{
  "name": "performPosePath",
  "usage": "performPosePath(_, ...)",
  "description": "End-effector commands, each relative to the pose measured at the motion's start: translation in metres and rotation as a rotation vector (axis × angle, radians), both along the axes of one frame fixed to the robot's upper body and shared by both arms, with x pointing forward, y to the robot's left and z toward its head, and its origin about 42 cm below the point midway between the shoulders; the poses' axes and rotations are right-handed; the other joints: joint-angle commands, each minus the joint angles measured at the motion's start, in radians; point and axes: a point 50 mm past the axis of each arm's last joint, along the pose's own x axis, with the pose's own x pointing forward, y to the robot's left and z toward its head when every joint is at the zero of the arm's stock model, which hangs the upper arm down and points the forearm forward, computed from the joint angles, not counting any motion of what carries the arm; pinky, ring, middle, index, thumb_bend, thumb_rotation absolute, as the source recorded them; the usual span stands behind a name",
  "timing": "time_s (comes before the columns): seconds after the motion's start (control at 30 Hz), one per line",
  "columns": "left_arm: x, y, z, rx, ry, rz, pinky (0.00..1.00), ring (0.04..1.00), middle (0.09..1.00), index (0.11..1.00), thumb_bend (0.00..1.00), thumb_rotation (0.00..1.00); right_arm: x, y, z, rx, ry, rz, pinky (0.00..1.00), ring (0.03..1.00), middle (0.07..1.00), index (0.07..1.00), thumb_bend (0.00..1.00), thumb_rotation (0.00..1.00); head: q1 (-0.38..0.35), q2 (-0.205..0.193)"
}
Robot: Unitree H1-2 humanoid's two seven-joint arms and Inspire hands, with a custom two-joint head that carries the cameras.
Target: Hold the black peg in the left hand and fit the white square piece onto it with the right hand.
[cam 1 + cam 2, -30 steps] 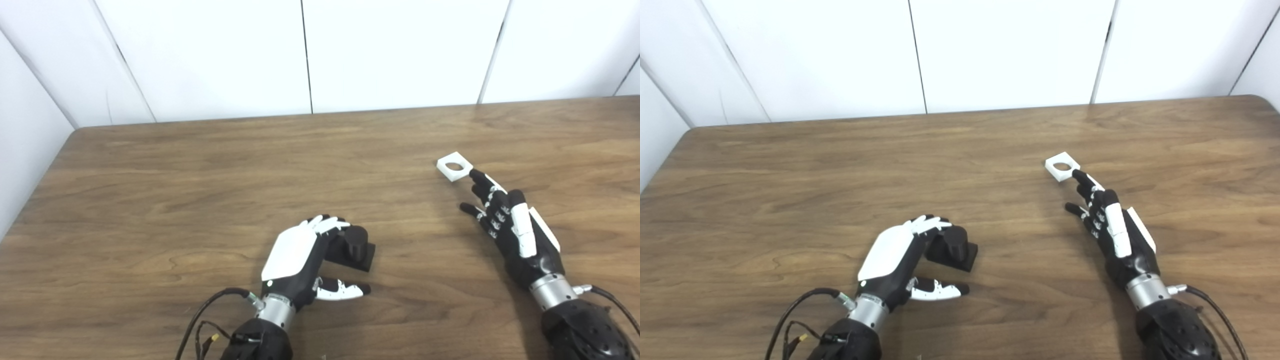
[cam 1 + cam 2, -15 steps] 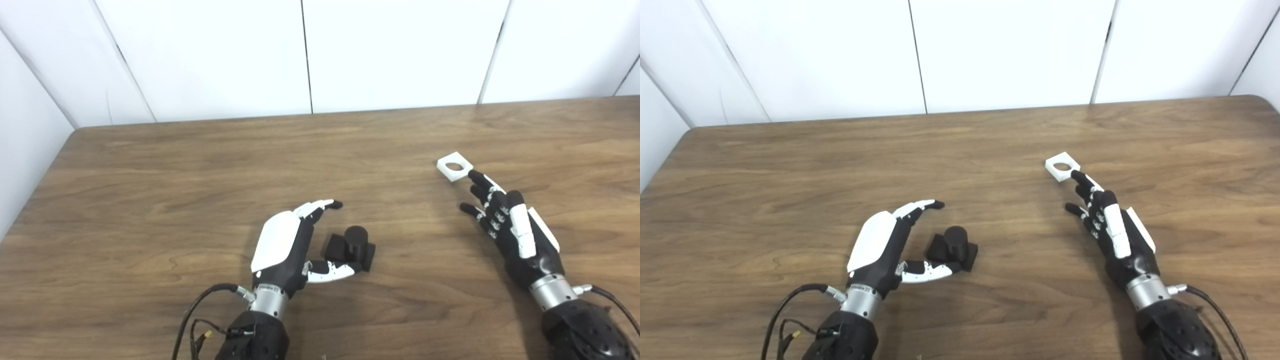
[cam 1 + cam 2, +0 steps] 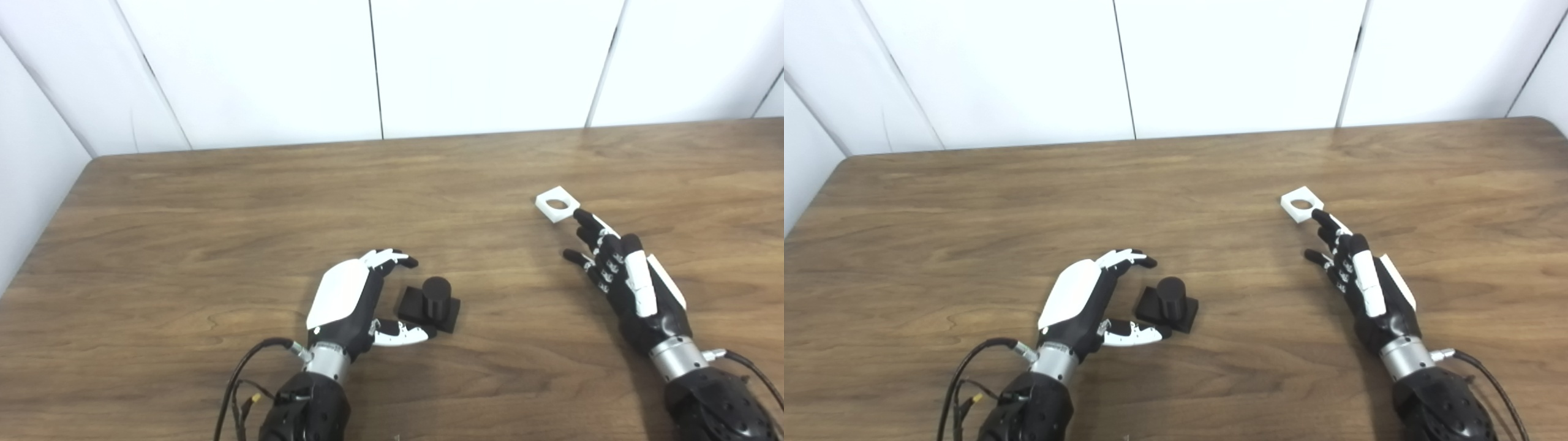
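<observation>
The black peg (image 3: 431, 301), a short cylinder on a square black base, stands on the wooden table (image 3: 245, 208) near the front centre. My left hand (image 3: 352, 298) lies just left of it, open, fingers curled above and thumb stretched below the base, holding nothing. The white square piece (image 3: 557, 204), with a round hole, lies flat at the right. My right hand (image 3: 625, 277) is held open above the table, its longest fingertip right at the piece's near corner; whether they touch is unclear.
White wall panels (image 3: 373, 67) close the table's far edge and left side. Cables (image 3: 245, 386) trail from my left wrist at the front edge. The rounded far right table corner (image 3: 1546, 122) shows in the right eye view.
My left hand drew back to the left from the black peg; since half a second ago its fingers have curled slightly. The peg, the white piece and my right hand stayed put.
</observation>
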Motion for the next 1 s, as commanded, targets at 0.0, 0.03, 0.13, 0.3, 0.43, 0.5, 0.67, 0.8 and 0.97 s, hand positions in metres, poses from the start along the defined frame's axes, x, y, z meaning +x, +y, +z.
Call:
performPosePath(0.0,0.009,0.003,0.004,0.018,0.007,-0.011,0.84,0.941,0.891,0.731,0.86,0.20,-0.005,-0.003,-0.007,0.007,0.030,0.002,0.88,0.996,0.985,0.915,0.73,1.00,0.000,0.000)
performPosePath(0.03,0.010,0.004,0.004,0.028,0.016,-0.017,0.85,0.941,0.889,0.727,0.87,0.20,-0.005,-0.003,-0.007,0.008,0.029,0.003,0.88,0.997,0.985,0.915,0.72,1.00,0.000,0.000)
performPosePath(0.13,0.013,0.005,0.001,0.048,0.032,-0.027,0.84,0.932,0.884,0.716,0.90,0.21,-0.004,-0.002,-0.006,0.009,0.028,0.005,0.89,1.000,0.988,0.920,0.72,1.00,0.000,0.000)
performPosePath(0.3,0.015,0.004,-0.001,0.066,0.041,-0.032,0.85,0.926,0.880,0.710,0.90,0.20,-0.004,-0.002,-0.004,0.010,0.026,0.008,0.89,1.000,0.989,0.920,0.71,1.00,-0.001,0.001)
performPosePath(0.43,0.016,0.004,-0.003,0.071,0.044,-0.033,0.87,0.929,0.880,0.701,0.90,0.20,-0.004,-0.002,-0.003,0.011,0.030,0.002,0.88,0.999,0.985,0.918,0.71,1.00,0.000,0.002)
performPosePath(0.5,0.017,0.004,-0.004,0.088,0.035,-0.039,0.91,0.934,0.883,0.693,0.89,0.21,-0.004,-0.003,-0.003,0.012,0.027,0.006,0.89,1.000,0.988,0.924,0.71,1.00,0.000,0.002)
performPosePath(0.67,0.018,0.004,-0.007,0.160,-0.010,-0.050,0.98,0.950,0.900,0.660,0.87,0.23,-0.004,-0.003,-0.003,0.011,0.023,0.010,0.89,1.000,0.993,0.932,0.70,1.00,0.004,0.002)
performPosePath(0.8,0.019,0.005,-0.010,0.220,-0.051,-0.058,1.00,0.970,0.919,0.637,0.86,0.23,-0.003,-0.001,-0.003,0.014,0.023,0.006,0.89,1.000,0.989,0.929,0.71,1.00,0.005,0.002)
performPosePath(0.97,0.023,0.006,-0.014,0.292,-0.101,-0.071,1.00,0.980,0.929,0.625,0.86,0.23,-0.004,0.000,-0.004,0.015,0.022,0.003,0.88,0.997,0.985,0.927,0.71,1.00,0.002,0.003)
